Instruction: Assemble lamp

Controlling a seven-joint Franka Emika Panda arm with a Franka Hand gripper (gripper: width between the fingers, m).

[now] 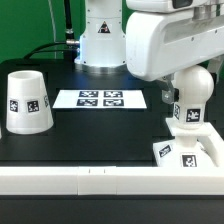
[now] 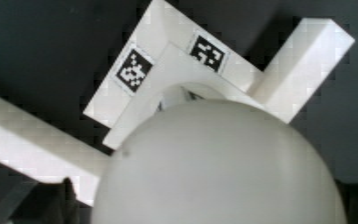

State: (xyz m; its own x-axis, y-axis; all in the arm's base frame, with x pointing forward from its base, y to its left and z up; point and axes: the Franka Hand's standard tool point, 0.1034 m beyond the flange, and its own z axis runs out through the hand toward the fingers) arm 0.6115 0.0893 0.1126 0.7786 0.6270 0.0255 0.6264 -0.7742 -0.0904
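The round bulb (image 1: 192, 90) stands upright on its tagged stem on the flat square base (image 1: 186, 148) at the exterior view's right. The tapered shade (image 1: 27, 101) stands alone at the exterior view's left. My gripper (image 1: 176, 88) hangs from the big white arm right at the bulb; its fingers are on either side of the bulb. In the wrist view the bulb (image 2: 202, 165) fills the near field just under the camera, with the tagged base (image 2: 158, 60) beyond it. The gripper is open.
The marker board (image 1: 98, 98) lies flat mid-table behind. A white rail (image 1: 90, 181) runs along the front edge and turns up the right side beside the base (image 2: 304, 60). The robot's pedestal (image 1: 98, 45) stands at the back.
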